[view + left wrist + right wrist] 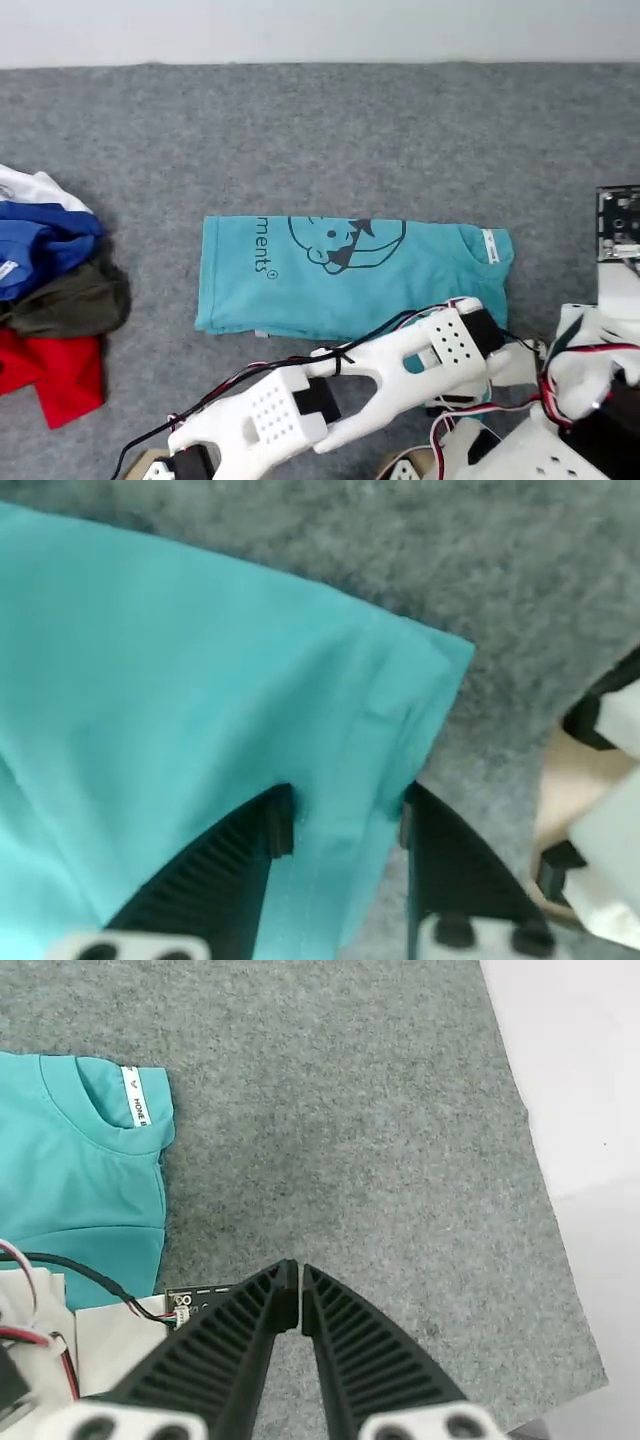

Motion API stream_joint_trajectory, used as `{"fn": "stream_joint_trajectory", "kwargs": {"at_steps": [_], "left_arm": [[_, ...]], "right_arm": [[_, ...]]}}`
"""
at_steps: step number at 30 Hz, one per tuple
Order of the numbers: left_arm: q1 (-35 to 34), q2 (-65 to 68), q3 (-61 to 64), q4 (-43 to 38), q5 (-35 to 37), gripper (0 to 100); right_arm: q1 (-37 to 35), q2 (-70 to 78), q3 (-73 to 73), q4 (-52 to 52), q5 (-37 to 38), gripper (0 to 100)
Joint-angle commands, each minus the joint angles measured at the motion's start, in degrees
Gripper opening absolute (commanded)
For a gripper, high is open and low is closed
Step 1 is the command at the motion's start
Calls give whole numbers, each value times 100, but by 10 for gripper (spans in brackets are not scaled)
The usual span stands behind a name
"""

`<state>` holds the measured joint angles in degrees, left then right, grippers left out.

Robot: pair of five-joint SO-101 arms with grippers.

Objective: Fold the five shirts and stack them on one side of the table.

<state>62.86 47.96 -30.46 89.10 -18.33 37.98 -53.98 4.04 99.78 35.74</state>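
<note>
One teal shirt [350, 275] lay flat in the middle of the grey worktop [400, 130], folded into a long band with its printed side up and its collar [90, 1110] toward the arms' right. The left hand [345, 815] sat at the shirt's near edge by the collar end, its two fingers spread with the fabric's folded edge between them. The right hand [300, 1295] hung over bare worktop just beside the collar, fingers pressed together on nothing. Four more shirts were heaped at the far left edge: one white shirt [30, 188], one blue shirt [40, 245], one dark shirt [75, 300] and one red shirt [55, 375].
</note>
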Motion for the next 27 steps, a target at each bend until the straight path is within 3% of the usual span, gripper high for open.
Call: {"fn": "stream_joint_trajectory", "kwargs": {"at_steps": [1,5,16,27], "left_arm": [[9,97,-382,79,44,93],[9,97,-655,211,0,13],[-18,97,-2000,976,0,15],[-958,158,-2563,747,-220,15]], "right_arm": [[75,22,-264,13,-53,12],[75,22,-264,13,-53,12],[75,22,-273,13,-53,12],[75,22,-255,22,-53,12]]}}
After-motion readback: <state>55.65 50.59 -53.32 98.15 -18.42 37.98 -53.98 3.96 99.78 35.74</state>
